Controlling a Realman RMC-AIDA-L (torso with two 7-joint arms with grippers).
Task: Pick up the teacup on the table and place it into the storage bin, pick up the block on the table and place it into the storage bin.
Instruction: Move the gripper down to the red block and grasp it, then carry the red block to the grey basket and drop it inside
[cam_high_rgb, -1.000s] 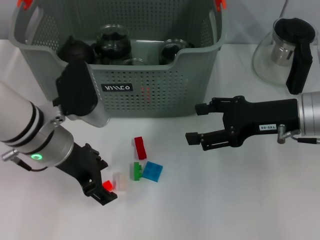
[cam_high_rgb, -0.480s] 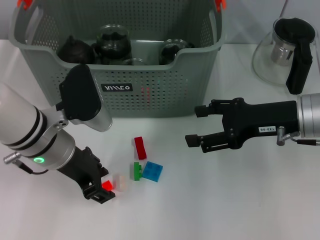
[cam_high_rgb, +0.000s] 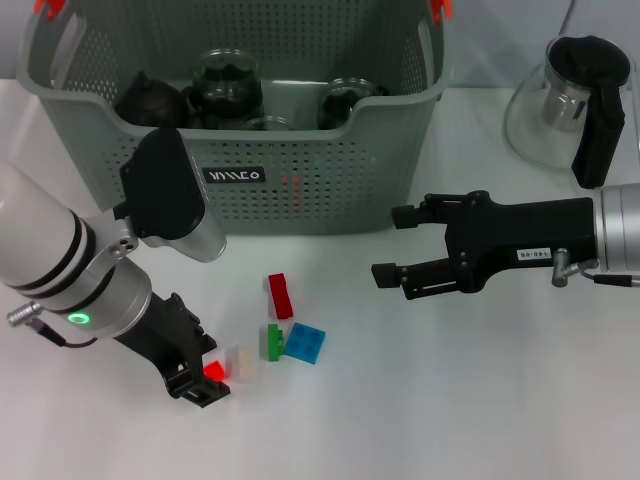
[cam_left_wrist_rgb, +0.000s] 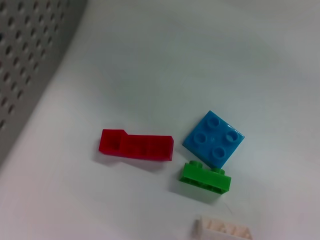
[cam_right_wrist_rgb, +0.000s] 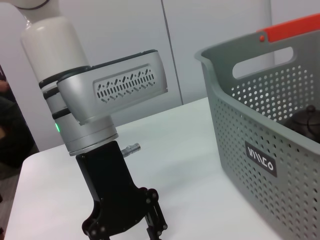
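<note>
Red small block (cam_high_rgb: 214, 371) sits between closing left gripper (cam_high_rgb: 205, 378) fingertips, low at the table. White block (cam_high_rgb: 240, 362) lies just beside; green block (cam_high_rgb: 271, 342), blue plate (cam_high_rgb: 304, 343), red brick (cam_high_rgb: 281, 296) farther out. Right gripper (cam_high_rgb: 392, 245) hangs spread, empty. Block step underway; next: lift, carry over storage bin (cam_high_rgb: 300, 180) rim.

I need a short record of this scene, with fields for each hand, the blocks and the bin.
left hand: low at the table, closing on a small red block
right hand: open, above the table, holding nothing
loose blocks: dark red block, green block, blue block, pale block
storage bin: behind the blocks, dark teaware inside
</note>
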